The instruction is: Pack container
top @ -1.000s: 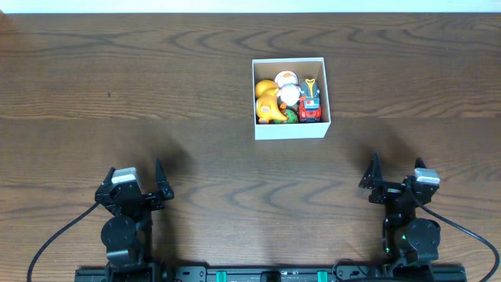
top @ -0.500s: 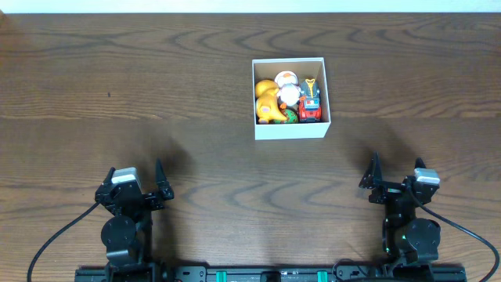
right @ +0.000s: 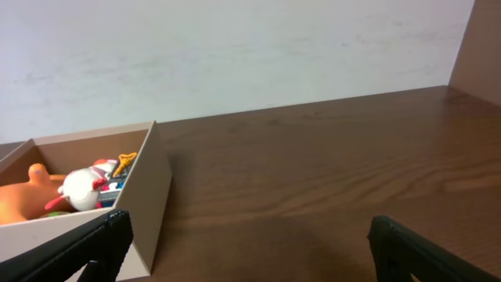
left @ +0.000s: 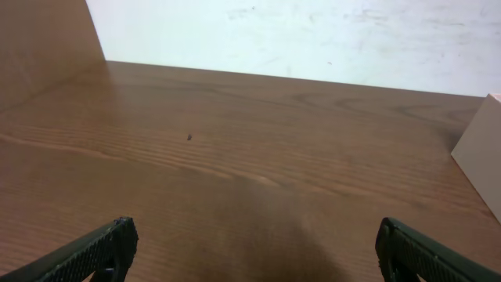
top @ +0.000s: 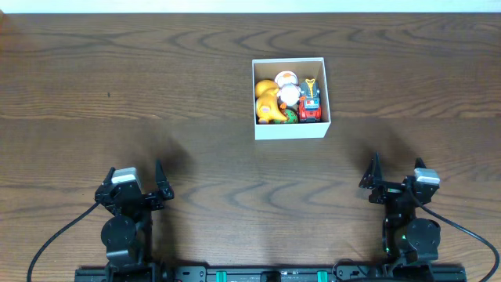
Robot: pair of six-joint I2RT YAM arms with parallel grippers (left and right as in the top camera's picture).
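One container (top: 290, 131): small square box, white outer walls, brown inside, open top.
Container position: on the surface (top: 156, 78), right of centre in the overhead view, in the far half, well apart from both my hands and closer to the right one.
Contents: several toys packed close together, filling most of the floor.
Orange-yellow toy (top: 268, 102): left side of the box, the largest item.
White round figure (top: 288, 90): middle, touching the orange-yellow toy.
Red toy truck (top: 311, 106): right side, along the right wall.
Green piece (top: 290, 116): near the front wall between the other toys, too small to identify.
Right wrist view: container (right: 149, 196) sits ahead and to the left. Its near corner faces me, and the orange-yellow toy (right: 27, 196) and white round figure (right: 81, 189) show over the rim.
Left wrist view: only a sliver of the container (left: 481, 149) shows at the right edge, a pale outer wall.
Left hand (top: 135, 172): released, fingers spread wide, parked at the near left edge and pointing toward the far side. In its own camera the left hand (left: 254, 243) has only bare surface between the fingertips.
Right hand (top: 398, 168): released, fingers spread wide, parked at the near right edge. In its own camera the right hand (right: 250, 231) also frames bare wood.
Surface: dark brown wood grain, with one small dark speck (top: 109, 95) in the left half, also seen from the left wrist (left: 189, 137).
Wall (right: 235, 55): white, behind the far edge of the surface.
Cables (top: 55, 239): black, running from both hands toward the near edge.
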